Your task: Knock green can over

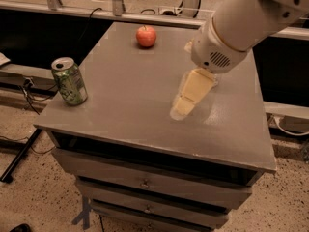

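The green can (pixel 70 81) stands upright at the front left corner of the grey table top (pixel 125 81). It is green with whitish print and a silver top. My gripper (pixel 182 105) hangs from the big white arm (pixel 241 23) over the middle right of the table, well above its surface. It is well to the right of the can and does not touch it.
A red apple (pixel 146 36) lies at the back middle of the table. The table has drawers (pixel 145 182) below its front edge. The water bottle is hidden behind my arm. Cables and a dark stand leg (pixel 19 153) lie on the floor at left.
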Available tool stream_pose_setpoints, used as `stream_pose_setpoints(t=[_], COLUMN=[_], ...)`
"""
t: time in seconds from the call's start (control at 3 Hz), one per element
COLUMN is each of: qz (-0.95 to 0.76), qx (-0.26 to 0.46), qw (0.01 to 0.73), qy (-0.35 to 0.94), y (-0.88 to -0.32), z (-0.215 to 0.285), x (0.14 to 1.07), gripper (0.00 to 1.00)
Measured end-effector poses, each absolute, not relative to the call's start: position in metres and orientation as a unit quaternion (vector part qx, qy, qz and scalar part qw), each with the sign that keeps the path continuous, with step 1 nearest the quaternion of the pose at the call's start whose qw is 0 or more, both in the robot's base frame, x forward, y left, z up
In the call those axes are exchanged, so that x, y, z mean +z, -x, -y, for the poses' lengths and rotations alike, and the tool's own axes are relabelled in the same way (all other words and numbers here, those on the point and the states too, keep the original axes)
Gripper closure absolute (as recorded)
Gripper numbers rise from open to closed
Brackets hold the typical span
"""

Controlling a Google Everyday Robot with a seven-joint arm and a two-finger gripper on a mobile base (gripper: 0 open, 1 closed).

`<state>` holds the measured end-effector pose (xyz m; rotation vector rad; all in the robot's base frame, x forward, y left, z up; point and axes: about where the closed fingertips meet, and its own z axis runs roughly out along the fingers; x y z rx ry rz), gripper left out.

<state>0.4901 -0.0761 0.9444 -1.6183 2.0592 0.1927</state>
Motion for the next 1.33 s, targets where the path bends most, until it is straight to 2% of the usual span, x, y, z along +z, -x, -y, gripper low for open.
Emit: stream_pose_setpoints(t=[1.0, 1.33], qz=[-0.736, -0.736], qx=[0.157, 0.157], qw=[0.378, 0.378], qy=[0.539, 0.539], y=[-0.57, -0.57], z=[-0.052, -0.053], x=[0.928, 0.928], gripper=[0.0, 0.0])
